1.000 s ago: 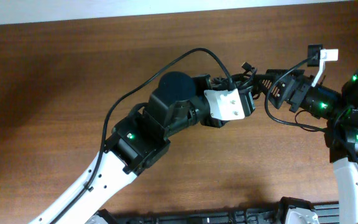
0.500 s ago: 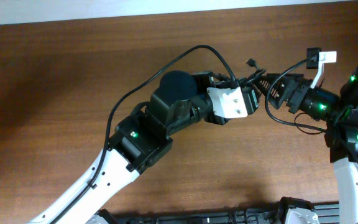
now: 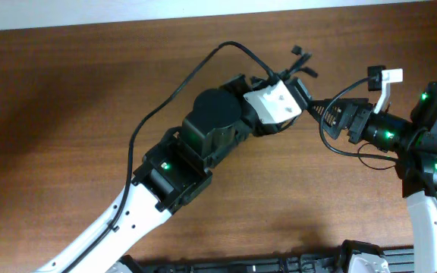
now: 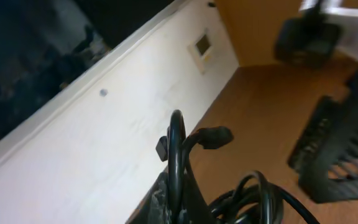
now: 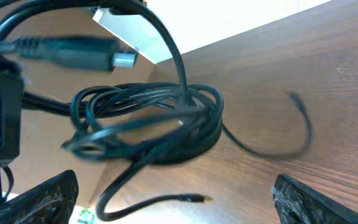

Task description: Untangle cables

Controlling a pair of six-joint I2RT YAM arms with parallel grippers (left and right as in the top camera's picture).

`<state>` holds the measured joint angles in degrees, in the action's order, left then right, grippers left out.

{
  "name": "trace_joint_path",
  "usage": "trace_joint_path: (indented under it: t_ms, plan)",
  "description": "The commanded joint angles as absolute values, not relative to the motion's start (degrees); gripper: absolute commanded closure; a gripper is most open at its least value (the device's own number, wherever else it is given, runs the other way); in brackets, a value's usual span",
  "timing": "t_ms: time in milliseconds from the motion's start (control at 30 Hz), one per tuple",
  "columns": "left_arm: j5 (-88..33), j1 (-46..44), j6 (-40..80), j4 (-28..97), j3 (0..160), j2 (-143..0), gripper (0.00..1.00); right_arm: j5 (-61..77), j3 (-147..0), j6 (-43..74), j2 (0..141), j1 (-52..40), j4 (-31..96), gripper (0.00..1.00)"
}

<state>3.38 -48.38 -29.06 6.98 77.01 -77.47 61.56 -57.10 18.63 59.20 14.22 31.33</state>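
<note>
Left gripper [image 3: 296,79] now sits nearer the far edge of the table [image 3: 67,114] than before, jaws clamped on the cables [image 5: 148,121]. Right gripper [image 5: 173,199] faces the bundle, jaws spread wide.

The overhead view is evenly and softly lit. The bench [image 3: 67,98] is warm brown, shading darker far left of the cables [image 3: 300,62], and the pale strip behind them is washed out. The left wrist view is dim and soft: the cables are a near-black silhouette, and everything beyond them is out of focus. The right wrist view is bright. The wall [image 5: 241,18] above the cables is blown white, the coil is fairly sharp, and the plug [image 5: 79,53] up-left and the loose end [image 5: 300,124] to the right are motion-blurred.
</note>
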Motion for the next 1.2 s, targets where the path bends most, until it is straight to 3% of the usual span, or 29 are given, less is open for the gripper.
trace_joint_path:
  t_ms: [0, 333, 567, 700, 833, 1067, 1167]
  plan:
    - [6.85, -48.34, -23.57, 5.8, 78.37, -76.9, 1.0, 62.26, -57.32, 16.64, 58.98, 13.89, 31.55, 0.01]
    - [5.23, -48.34, -23.42, 5.82, 78.37, -76.93, 1.0, 62.35, -57.32, 12.69, 58.98, 13.89, 31.57, 0.01]
    - [5.37, -48.34, -22.48, 6.09, 78.37, -76.93, 1.0, 62.72, -57.32, -15.88, 58.98, 13.89, 34.61, 0.01]
    - [4.91, -48.23, -13.45, 5.13, 78.37, -76.51, 1.0, 62.72, -57.32, -35.24, 58.98, 13.89, 35.2, 0.01]
    - [1.1, -48.23, -12.84, 4.84, 78.39, -75.53, 1.0, 62.72, -57.32, -53.93, 58.98, 13.89, 36.58, 0.01]
    - [-10.15, -48.23, -12.84, 4.95, 78.39, -73.63, 1.0, 62.98, -57.32, -58.74, 58.98, 13.89, 34.65, 0.01]
    - [-10.37, -48.23, -12.82, 4.84, 78.37, -73.63, 1.0, 65.91, -57.32, -58.74, 58.98, 13.89, 34.54, 0.05]
